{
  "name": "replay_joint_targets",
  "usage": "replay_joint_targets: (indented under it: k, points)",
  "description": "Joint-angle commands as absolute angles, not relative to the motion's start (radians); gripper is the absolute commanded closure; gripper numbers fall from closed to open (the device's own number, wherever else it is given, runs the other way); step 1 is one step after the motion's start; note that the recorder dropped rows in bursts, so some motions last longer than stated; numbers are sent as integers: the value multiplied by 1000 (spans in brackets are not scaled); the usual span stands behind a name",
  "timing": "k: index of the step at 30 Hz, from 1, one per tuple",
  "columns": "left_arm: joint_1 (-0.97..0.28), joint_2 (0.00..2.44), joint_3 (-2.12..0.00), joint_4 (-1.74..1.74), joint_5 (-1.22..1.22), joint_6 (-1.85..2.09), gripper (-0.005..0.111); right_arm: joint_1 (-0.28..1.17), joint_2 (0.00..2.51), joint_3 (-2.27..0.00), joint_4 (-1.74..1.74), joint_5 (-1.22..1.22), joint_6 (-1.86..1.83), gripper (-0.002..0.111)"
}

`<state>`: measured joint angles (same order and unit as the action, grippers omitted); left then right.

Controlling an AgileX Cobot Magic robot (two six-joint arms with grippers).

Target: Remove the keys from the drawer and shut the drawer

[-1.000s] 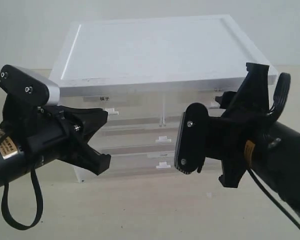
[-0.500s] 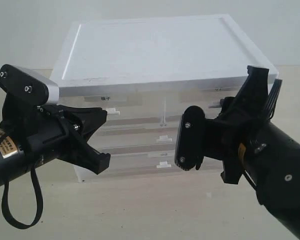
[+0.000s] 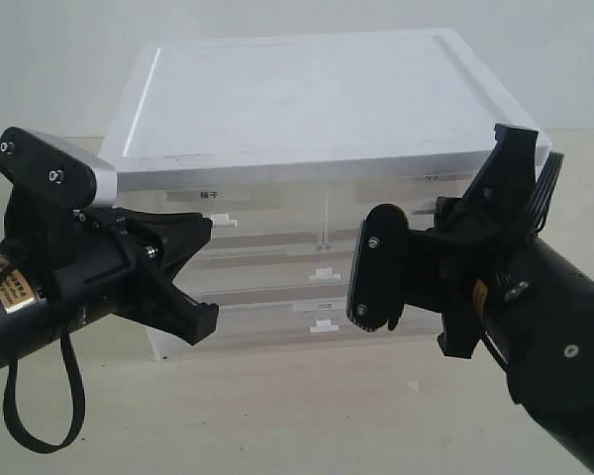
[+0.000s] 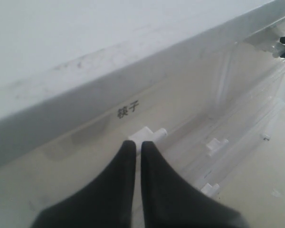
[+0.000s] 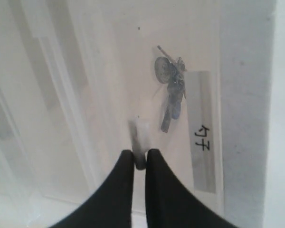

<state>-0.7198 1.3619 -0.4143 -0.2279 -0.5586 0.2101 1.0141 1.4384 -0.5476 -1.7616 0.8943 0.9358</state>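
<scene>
Clamped tight with right-hand jaws on the small white handle (image 5: 141, 132), right gripper (image 5: 140, 153) pinching it at the fingertips (image 5: 128, 159); gripped there as the only purchase on a smooth clear front. Lined up square to the drawer (image 5: 133, 52), presumably for pulling straight along the runners instead of jamming it askew. Looks not yet drawn out: seen from outside, sitting flush with its neighbours at about two o'clock on the face of the cabinet (image 3: 297, 99), itself standing on a pale table (image 3: 297, 426). Just past the handle, showing dimly through the plastic, the keys (image 5: 171, 90), lying bunched inside and close to the front; next to them a pale strip (image 5: 202, 137) with two dark characters. Likely to need only a short pull before coming within reach from above. Over at nine o'clock in the outside view, the left gripper (image 4: 137, 145), jaws closed down to a bare slit and grasping nothing visible; pointing toward the white tab (image 4: 149, 134) of the neighbouring drawer (image 4: 85, 147), the one bearing a printed label (image 4: 128, 110), though impossible to tell whether touching it or short of it. Probably parked there to stay clear of the pull and free for lifting the keys afterwards. Worth minding: small handle, thin hold, easy to slip off if tugged at an angle.
</scene>
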Motion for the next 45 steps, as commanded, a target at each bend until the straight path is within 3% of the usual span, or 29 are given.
replay_joint_targets:
  k: [1, 20, 36, 40, 43, 45]
  points:
    - [-719, 1362, -410, -240, -575, 203, 102, 1024, 1440, -551, -1744, 877, 944, 108]
    - [-719, 1362, -410, -237, -570, 203, 102, 1263, 1356, -509, -1575, 997, 854, 108]
    - [-719, 1362, -410, -237, -570, 203, 102, 1280, 1122, -511, -1542, 987, 922, 108]
    - [-719, 1362, -410, -237, -570, 203, 102, 1278, 1032, -511, -1553, 974, 932, 91]
    - [-719, 1362, -410, -237, -570, 210, 102, 1278, 977, -525, -1549, 997, 985, 64]
    - [-719, 1362, -410, -237, -568, 210, 102, 1276, 949, -559, -1496, 1010, 983, 54]
